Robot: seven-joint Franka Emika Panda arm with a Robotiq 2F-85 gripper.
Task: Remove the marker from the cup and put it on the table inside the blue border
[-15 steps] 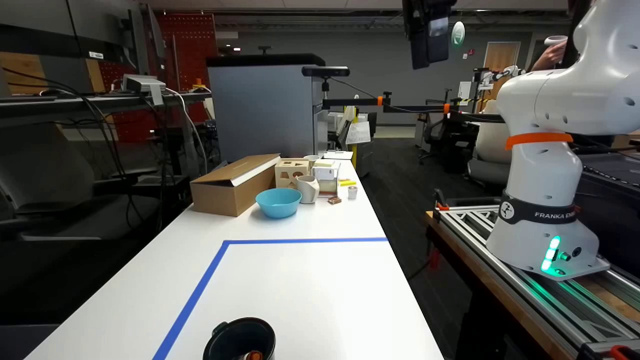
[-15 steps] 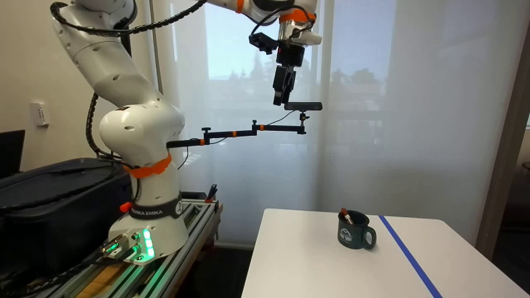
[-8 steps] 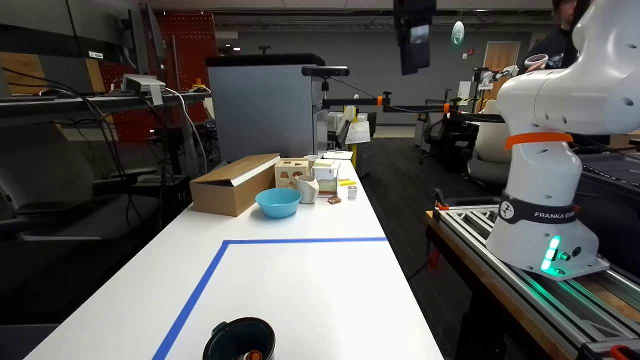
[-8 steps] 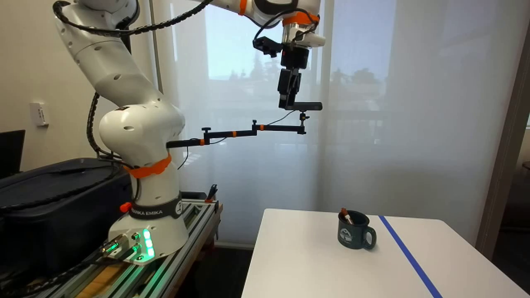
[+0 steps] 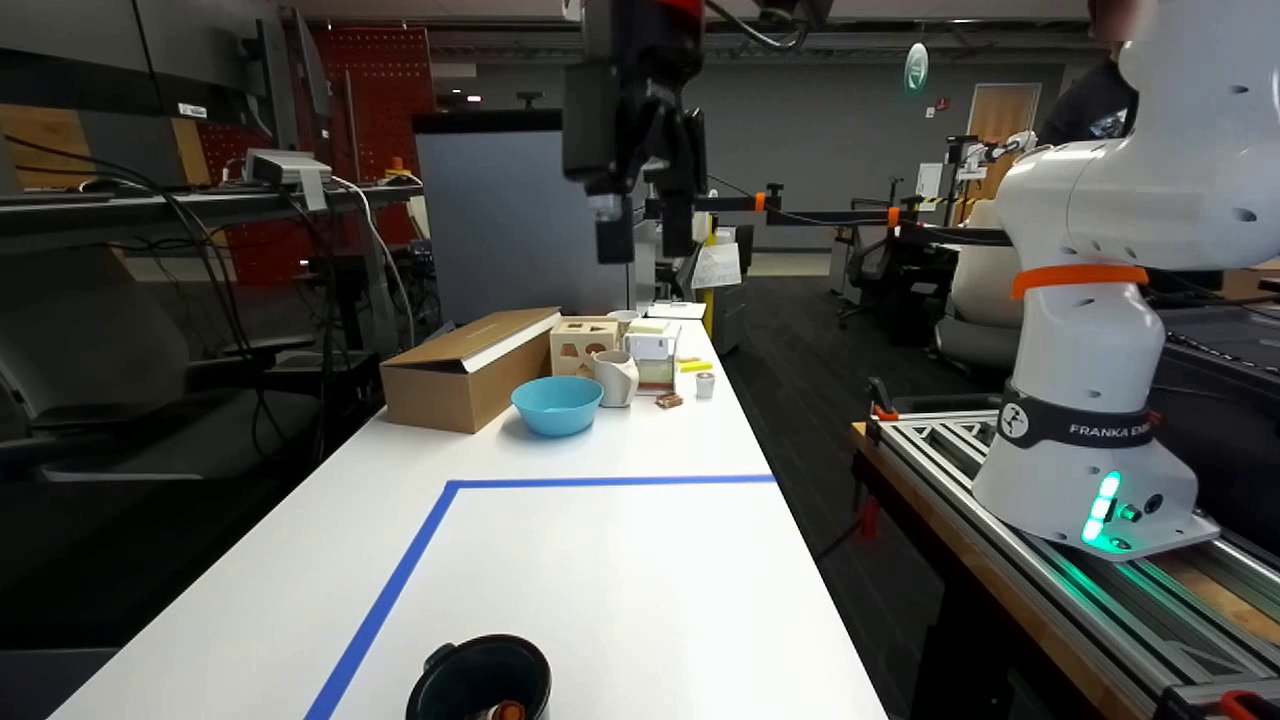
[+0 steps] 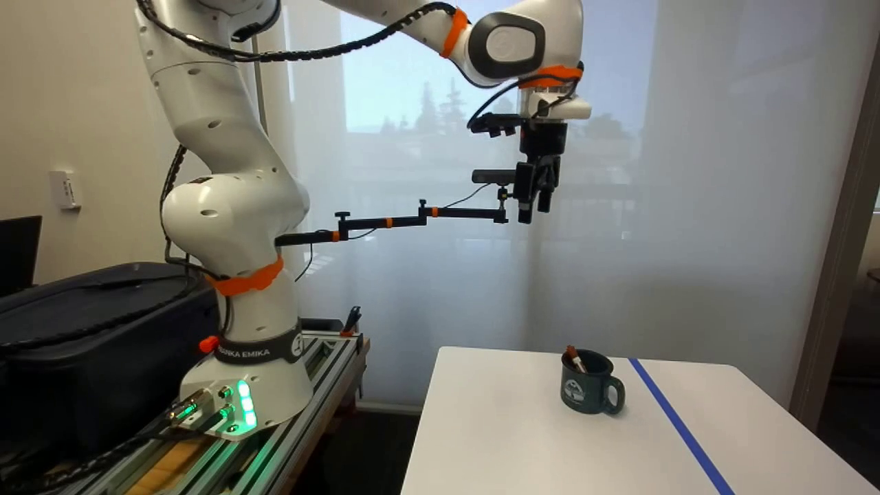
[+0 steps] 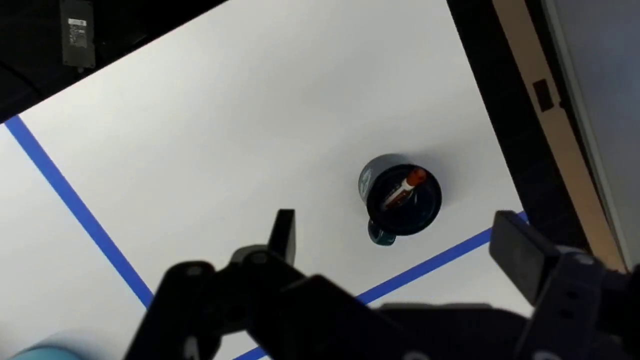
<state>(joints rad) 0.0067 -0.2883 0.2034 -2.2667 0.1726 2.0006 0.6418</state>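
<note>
A dark green cup [image 6: 584, 397] stands upright on the white table [image 5: 620, 590], with its handle toward the blue border [image 6: 680, 426]. In the wrist view the cup [image 7: 374, 176] lies between the border lines [image 7: 420, 269]. A marker with a reddish-brown cap [image 6: 575, 357] leans inside the cup, cap end up at the rim. The marker [image 7: 404, 190] also shows in the wrist view; its lower end is inside the cup. My gripper [image 6: 535, 209] is open and empty, pointing down, well above the table and the cup. Its fingers [image 7: 400, 240] are wide apart in the wrist view.
Beyond the blue border stand a light blue bowl [image 5: 557, 408], a cardboard box [image 5: 440, 395], a white mug [image 5: 617, 380] and a wooden shape box [image 5: 575, 345]. A camera on a black bar [image 6: 454, 212] stands behind the gripper in an exterior view.
My gripper has come down and moved outward from the robot's base, over the table, nearer above the cup. The cup and the marker have not moved.
</note>
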